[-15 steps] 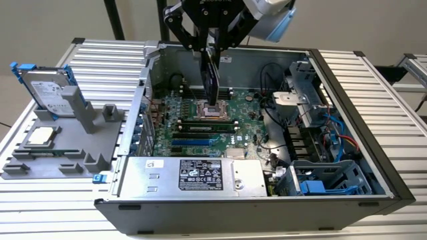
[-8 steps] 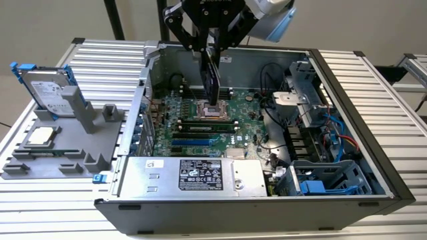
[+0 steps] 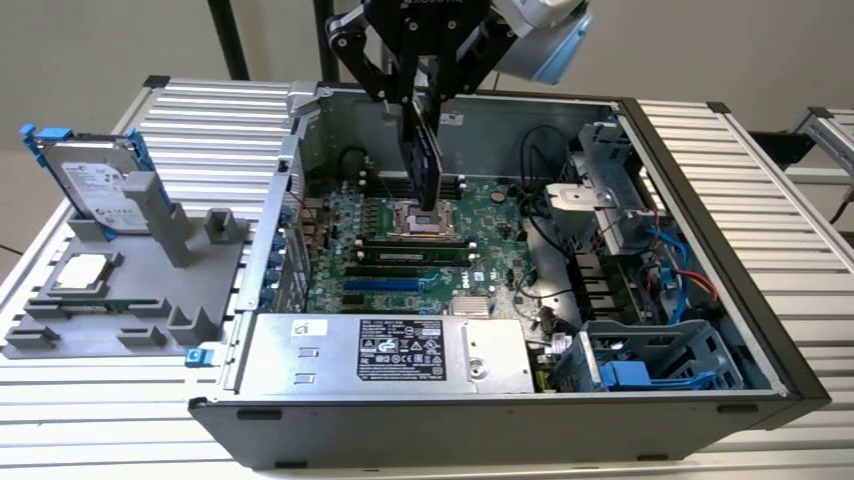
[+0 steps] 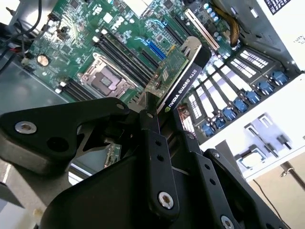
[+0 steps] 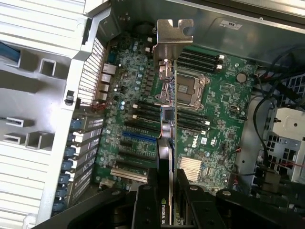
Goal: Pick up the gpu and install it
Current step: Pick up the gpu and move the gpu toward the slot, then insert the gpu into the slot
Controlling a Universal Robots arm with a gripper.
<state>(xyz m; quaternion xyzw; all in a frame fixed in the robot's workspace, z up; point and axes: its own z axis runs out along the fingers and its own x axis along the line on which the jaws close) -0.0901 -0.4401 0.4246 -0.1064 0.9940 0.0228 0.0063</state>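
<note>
My gripper (image 3: 424,100) hangs over the open computer case (image 3: 694,200), shut on the gpu (image 3: 427,160). The card is held edge-down above the green motherboard (image 3: 514,235), near the CPU socket (image 3: 430,222); whether it touches the board I cannot tell. In the second wrist view the gpu (image 4: 183,71) shows its black edge and green face between the black fingers (image 4: 155,143). In the first wrist view the gpu (image 5: 166,119) is edge-on, its silver bracket (image 5: 174,33) at the far end, over the board by the blue slot (image 5: 138,138).
At the exterior view's left a grey fixture (image 3: 200,280) carries a silver hard drive in a blue frame (image 3: 94,185) and a square CPU chip (image 3: 83,270). Inside the case sit the power supply (image 3: 400,350), a drive cage (image 3: 654,360) and loose cables (image 3: 674,275).
</note>
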